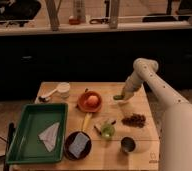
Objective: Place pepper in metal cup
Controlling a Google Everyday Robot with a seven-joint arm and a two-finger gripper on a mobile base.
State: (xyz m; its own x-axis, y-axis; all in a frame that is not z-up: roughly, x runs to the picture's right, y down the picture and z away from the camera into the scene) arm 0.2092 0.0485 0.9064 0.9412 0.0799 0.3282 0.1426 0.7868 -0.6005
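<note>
A small green pepper [118, 97] lies at or just above the wooden table [139, 107], right of centre toward the back. My gripper [124, 95] hangs at the end of the white arm and sits right on the pepper's right end. The metal cup [127, 145] stands near the table's front right, well in front of the gripper and apart from it.
An orange bowl [90, 101] with an orange fruit is left of the pepper. A dark pile of dried fruit [135, 120], a green item [107, 131], a black pan with a sponge [79, 145], a green tray [24, 135] and a white cup [64, 90] share the table.
</note>
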